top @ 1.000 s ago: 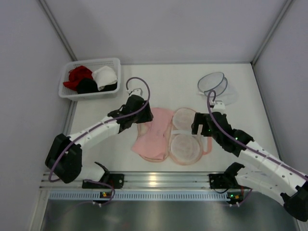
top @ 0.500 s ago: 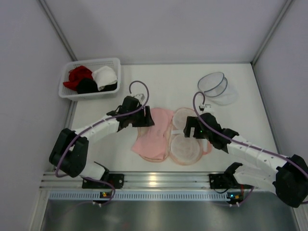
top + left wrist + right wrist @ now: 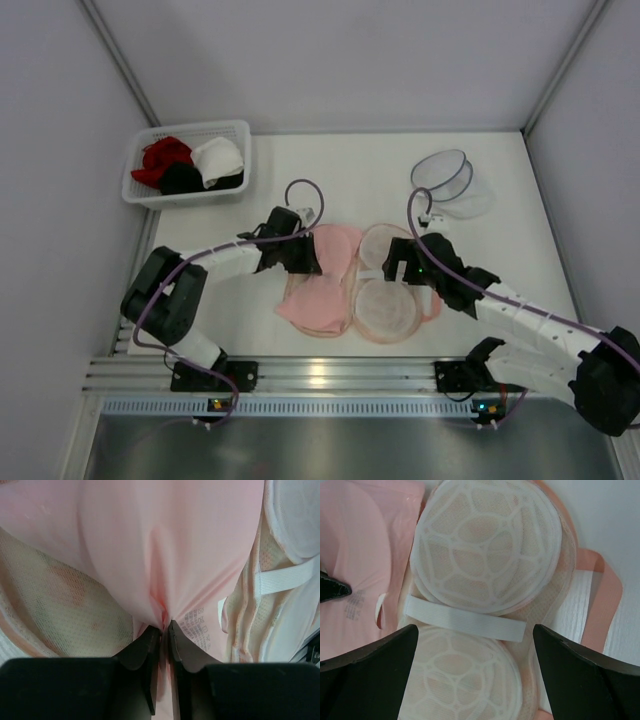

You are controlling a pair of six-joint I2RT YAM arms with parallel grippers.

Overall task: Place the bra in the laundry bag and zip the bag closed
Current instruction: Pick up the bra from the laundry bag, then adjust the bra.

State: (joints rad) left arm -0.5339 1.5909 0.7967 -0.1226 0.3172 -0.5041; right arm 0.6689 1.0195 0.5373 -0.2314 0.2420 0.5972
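Two grippers are working at the middle of the white table point(image 3: 350, 170). The left gripper point(image 3: 303, 262) is pinching a fold of the pale pink bra point(image 3: 322, 282). In its wrist view the dark fingertips point(image 3: 147, 642) are pressing together on the fabric, which is puckering into creases just above them. The bra is lying spread over the left half of the opened peach laundry bag point(image 3: 388, 310), with the bag's mesh lining showing beneath it on both sides. The right gripper point(image 3: 403, 262) is hanging over the bag's right half with its fingers spread wide, holding nothing. Below it two round white mesh domes point(image 3: 485, 545) are sitting side by side, with a white elastic band point(image 3: 465, 622) crossing between them. At the far left a white basket point(image 3: 160, 199) is holding red, black and white garments point(image 3: 165, 155). A clear round mesh pouch point(image 3: 447, 180) is lying at the far right, well apart.
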